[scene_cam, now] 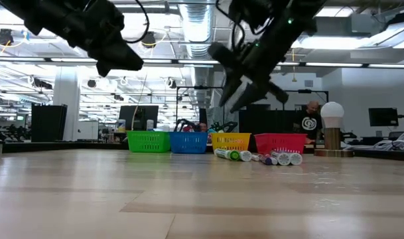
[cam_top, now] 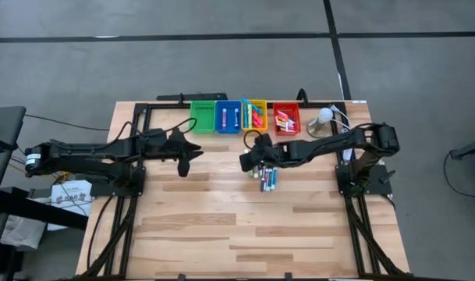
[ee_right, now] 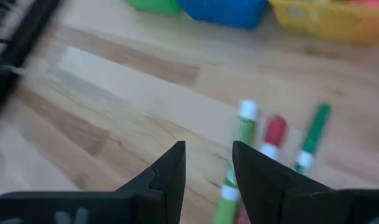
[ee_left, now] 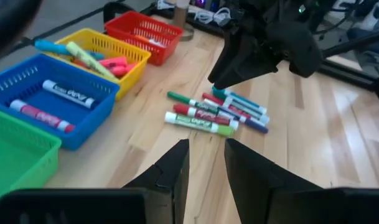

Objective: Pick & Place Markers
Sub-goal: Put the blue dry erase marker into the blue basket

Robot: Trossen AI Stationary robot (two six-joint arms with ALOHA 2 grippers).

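Several markers (cam_top: 267, 178) in green, red, blue and cyan lie side by side in a loose pile on the wooden table, in front of the yellow and red bins; the left wrist view shows the markers (ee_left: 214, 115) too. My right gripper (cam_top: 249, 160) hovers open just left of the pile and above it, tilted down, with nothing between its fingers (ee_right: 208, 168). My left gripper (cam_top: 186, 152) hangs open and empty over the table, left of the pile (ee_left: 206, 162). In the low view both grippers (scene_cam: 122, 63) (scene_cam: 231, 99) are well clear of the tabletop.
Four small bins stand in a row at the far edge: green (cam_top: 202, 115), blue (cam_top: 227, 115), yellow (cam_top: 254, 115), red (cam_top: 286, 119). The blue, yellow and red ones hold markers. A lamp with a white globe (cam_top: 323, 121) stands to the right of them. Bare wood lies toward the near edge.
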